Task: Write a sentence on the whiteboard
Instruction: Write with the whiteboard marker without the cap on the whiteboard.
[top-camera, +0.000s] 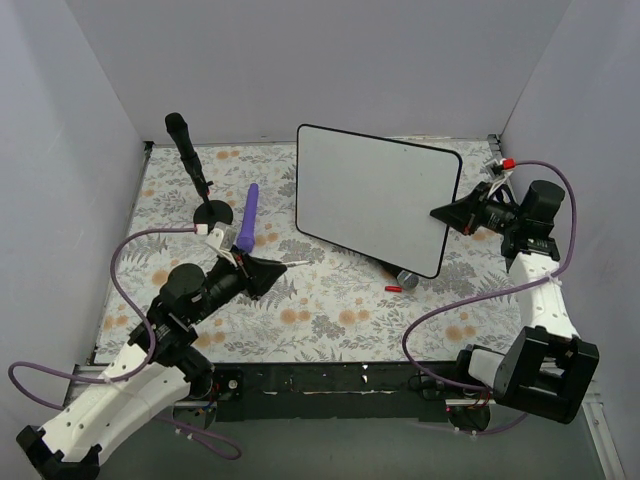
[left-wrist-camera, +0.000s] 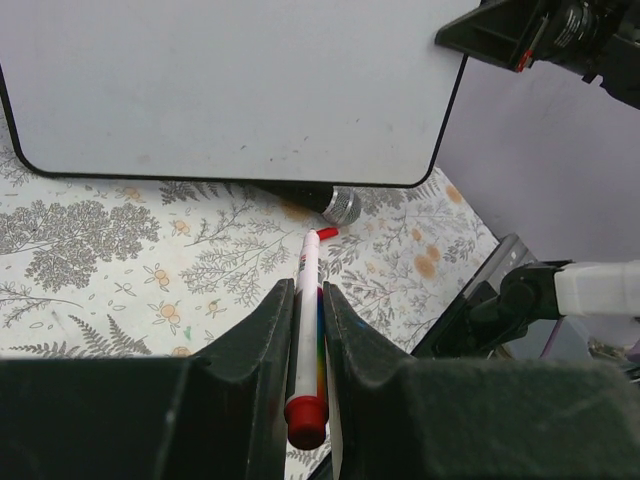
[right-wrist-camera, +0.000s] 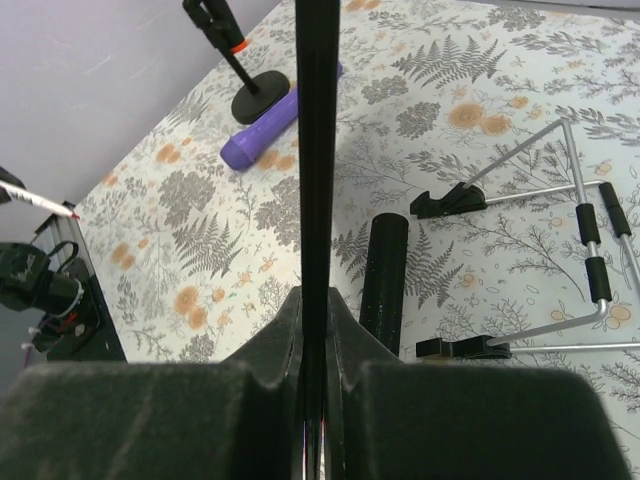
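The whiteboard (top-camera: 375, 195) is held tilted up in the air over the back middle of the table, and its white face is blank, with no red sentence to be seen. It also shows in the left wrist view (left-wrist-camera: 230, 90). My right gripper (top-camera: 445, 213) is shut on its right edge, which shows as a black vertical strip (right-wrist-camera: 317, 150) between the jaws (right-wrist-camera: 317, 300). My left gripper (top-camera: 275, 268) is shut on a white marker (left-wrist-camera: 307, 270) with a red rear end, pointing toward the board and well short of it.
A red cap (top-camera: 393, 288) and a black cylinder with a silver head (top-camera: 402, 276) lie at the board's near lower corner. A purple object (top-camera: 248, 218) and a black stand (top-camera: 195, 165) are at the left. A wire easel (right-wrist-camera: 560, 250) lies behind the board.
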